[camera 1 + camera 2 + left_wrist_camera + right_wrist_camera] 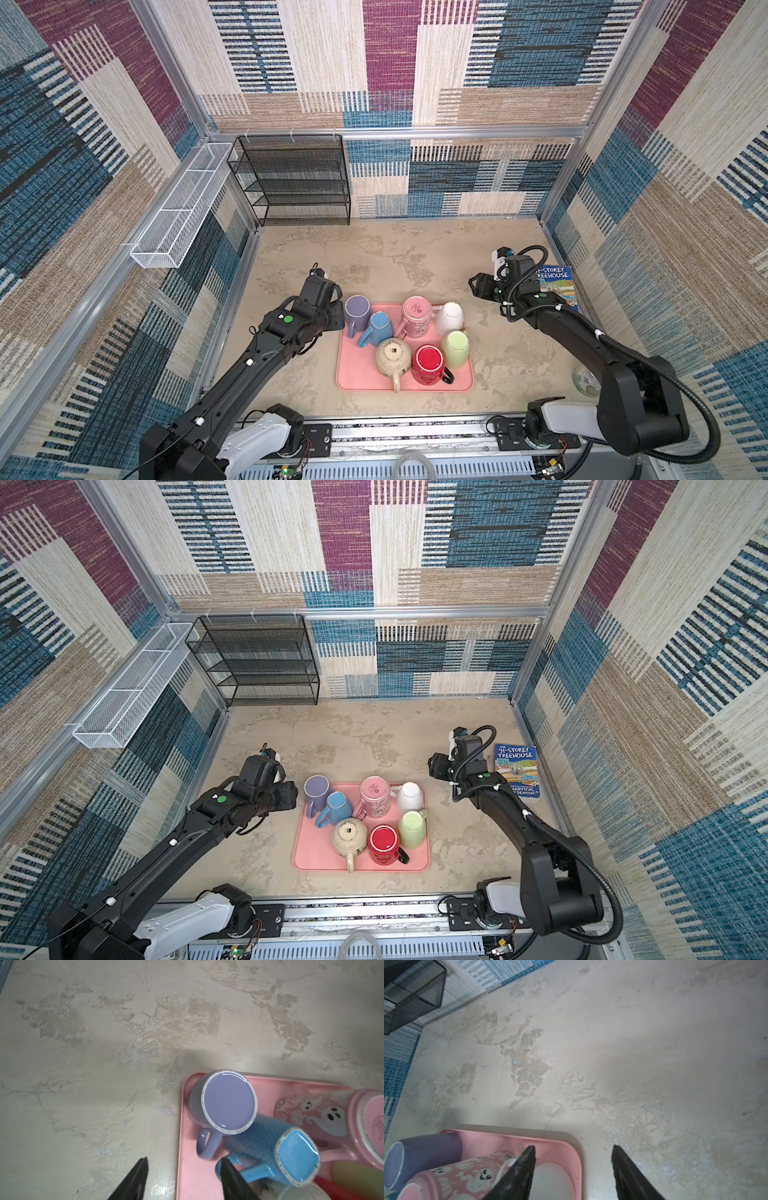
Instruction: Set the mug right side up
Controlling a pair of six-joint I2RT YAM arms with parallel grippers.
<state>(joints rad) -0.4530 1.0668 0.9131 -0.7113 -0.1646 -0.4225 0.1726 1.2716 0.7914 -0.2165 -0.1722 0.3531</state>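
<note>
Seven mugs (429, 360) on one pink tray (353, 376); one book (557, 286); left gripper (185, 1160), right gripper (573, 1148) fingers parted, empty.

Bright even light; soft shadows; wrist views hazy, corners blurred.

The mottled beige tabletop (374, 249) carries a pink tray (353, 376), flat near the front middle. A black mesh rack (299, 183) hangs on the back wall at the left. A book (516, 771) lies face up by the right edge, and a clear glass item (584, 383) sits nearer the front, partly hidden
</note>
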